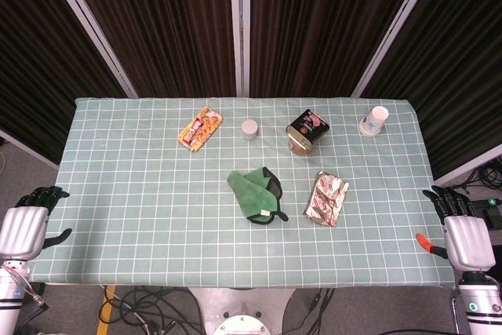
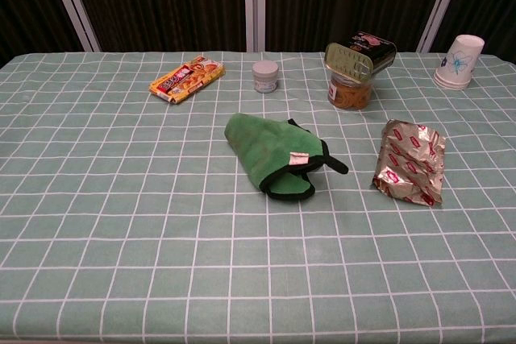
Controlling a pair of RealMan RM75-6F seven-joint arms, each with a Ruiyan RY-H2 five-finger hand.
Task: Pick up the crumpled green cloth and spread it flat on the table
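The green cloth (image 1: pixel 257 194) lies bunched near the middle of the table (image 1: pixel 141 202), which wears a pale green checked cover. In the head view its long axis runs on a slant, from a narrow upper-left end down to a wider, black-edged end at the lower right. A small pale tag and a black loop sit at that wider end; the folds hide the cloth's inner side. Just right of it, apart, lies a crinkled silver and red foil packet (image 1: pixel 327 199). Further back stand a small grey-lidded jar (image 1: pixel 249 129), an orange snack packet (image 1: pixel 199 129), a dark tin (image 1: pixel 307 129) tilted on top of an orange-filled jar, and an upturned paper cup (image 1: pixel 375 121) near the far right corner. The left hand (image 1: pixel 30 221) hangs off the table's left edge, the right hand (image 1: pixel 461 229) off its right edge, both empty with dark fingers spread, both well apart from the cloth. The chest view shows neither hand.
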